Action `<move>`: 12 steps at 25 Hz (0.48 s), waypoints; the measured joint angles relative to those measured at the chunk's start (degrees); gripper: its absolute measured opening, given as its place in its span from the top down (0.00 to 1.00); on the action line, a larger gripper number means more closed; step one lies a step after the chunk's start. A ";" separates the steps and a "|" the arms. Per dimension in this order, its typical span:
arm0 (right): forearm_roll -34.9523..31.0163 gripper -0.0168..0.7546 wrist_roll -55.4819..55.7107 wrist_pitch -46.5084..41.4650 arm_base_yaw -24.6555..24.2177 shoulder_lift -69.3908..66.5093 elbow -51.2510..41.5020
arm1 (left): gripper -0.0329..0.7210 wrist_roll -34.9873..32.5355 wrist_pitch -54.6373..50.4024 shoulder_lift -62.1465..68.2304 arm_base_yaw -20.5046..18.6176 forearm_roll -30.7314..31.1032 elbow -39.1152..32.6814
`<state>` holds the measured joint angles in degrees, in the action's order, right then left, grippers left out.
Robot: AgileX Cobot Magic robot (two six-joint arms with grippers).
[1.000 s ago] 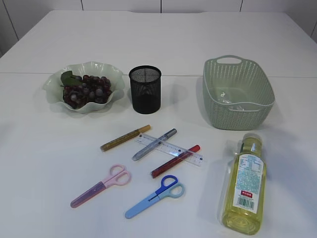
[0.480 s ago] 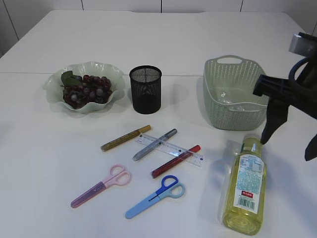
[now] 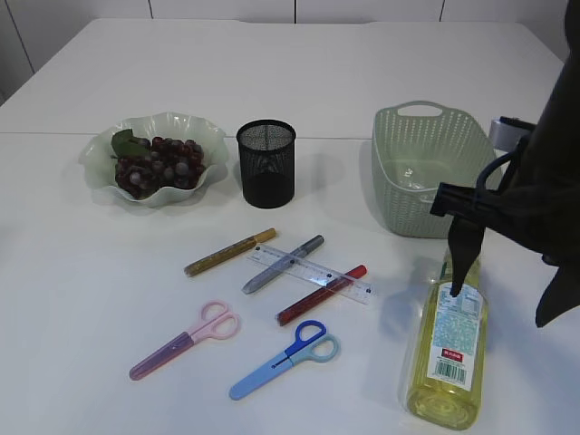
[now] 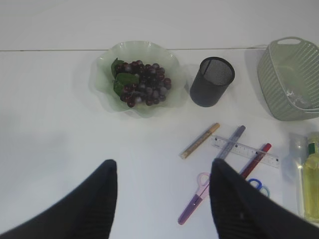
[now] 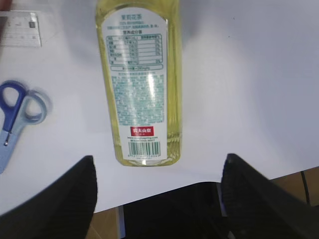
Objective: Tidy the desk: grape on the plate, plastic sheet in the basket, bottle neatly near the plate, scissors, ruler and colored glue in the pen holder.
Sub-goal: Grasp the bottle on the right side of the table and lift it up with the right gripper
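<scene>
Grapes (image 3: 159, 168) lie on the green plate (image 3: 100, 149). The plastic sheet (image 3: 421, 181) lies in the green basket (image 3: 435, 213). The yellow bottle (image 3: 449, 344) lies on its side at the front right. Gold (image 3: 228, 252), silver (image 3: 283, 264) and red (image 3: 320, 295) glue pens, a clear ruler (image 3: 340, 282), pink scissors (image 3: 186, 338) and blue scissors (image 3: 283, 360) lie in front of the black mesh pen holder (image 3: 265, 163). My right gripper (image 3: 498, 310) is open above the bottle (image 5: 139, 79). My left gripper (image 4: 163, 164) is open and empty, high over the table's left.
The table's front edge shows just below the bottle's base in the right wrist view. The blue scissors (image 5: 15, 109) lie left of the bottle. The basket stands directly behind the bottle's cap.
My right arm has come into the exterior view from the right and moved left and down over the bottle. The objects have not moved.
</scene>
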<state>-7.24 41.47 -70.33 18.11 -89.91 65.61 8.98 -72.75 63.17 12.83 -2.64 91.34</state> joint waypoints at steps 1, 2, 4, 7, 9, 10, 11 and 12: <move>0.00 0.20 0.00 0.12 0.00 -1.02 0.00 | 0.38 0.00 0.00 0.00 0.00 0.00 0.00; 0.00 0.19 -0.11 0.20 0.00 -2.02 0.00 | 0.38 0.00 0.00 0.00 0.00 0.00 0.00; 0.00 0.19 -0.37 0.46 0.00 -3.74 0.00 | 0.38 0.00 0.00 0.00 0.00 0.00 0.00; 0.00 0.19 -0.60 0.53 0.09 -6.09 0.00 | 0.38 -0.08 0.00 0.00 0.00 0.04 0.00; 0.00 0.20 -1.01 0.59 0.48 -7.37 0.00 | 0.38 -0.08 0.00 0.00 0.00 0.04 0.00; -0.13 0.20 -1.54 0.70 0.57 -7.96 0.00 | 0.38 -0.08 0.00 0.00 0.00 0.04 0.00; -0.35 0.20 -1.75 0.67 0.57 -8.33 0.00 | 0.38 -0.08 0.00 0.00 0.00 0.13 0.00; -0.39 0.20 -2.19 0.67 0.57 -8.76 0.00 | 0.38 -0.08 0.00 0.00 0.00 0.13 0.00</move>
<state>-7.62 39.28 -69.66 18.68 -98.67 65.61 8.90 -72.75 63.17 12.83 -2.50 91.34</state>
